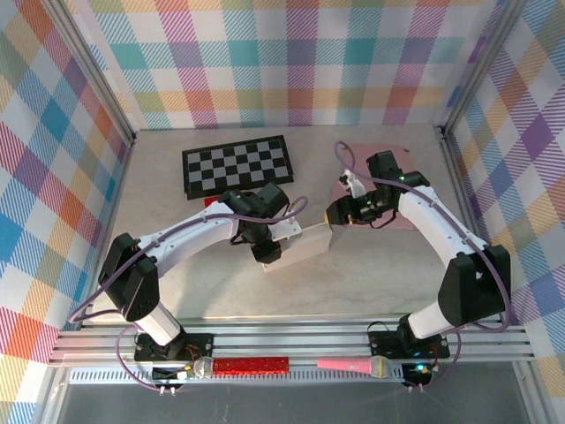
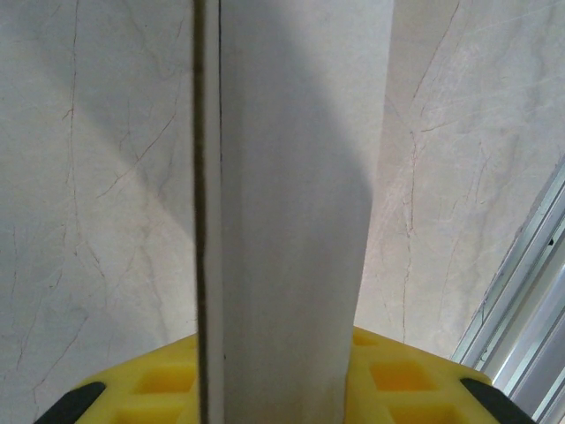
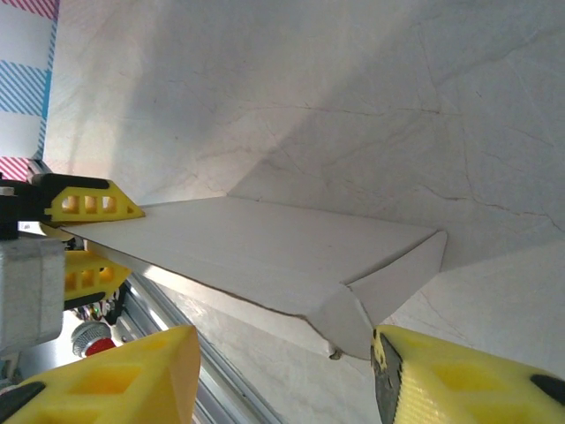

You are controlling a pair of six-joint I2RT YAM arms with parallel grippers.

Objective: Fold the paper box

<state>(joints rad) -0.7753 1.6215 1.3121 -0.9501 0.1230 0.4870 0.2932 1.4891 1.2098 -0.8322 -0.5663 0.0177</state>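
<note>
My left end effector [image 1: 267, 254] is clenched on the paper box [image 1: 300, 243], which lies half flattened near the middle of the table [image 1: 380, 274], just in front of a checkered board [image 1: 237, 165]. In my left wrist view, a white panel of the box runs straight up between my yellow fingers [image 2: 388, 375]. My right end effector [image 1: 334, 215] is released at the box's right end. Its fingers [image 3: 115, 380] are spread to either side of a folded corner flap, gripping nothing.

The paper box [image 1: 305, 244] lies before the checkerboard [image 1: 238, 166], between left tool [image 1: 267, 254] and right tool [image 1: 332, 215].
</note>
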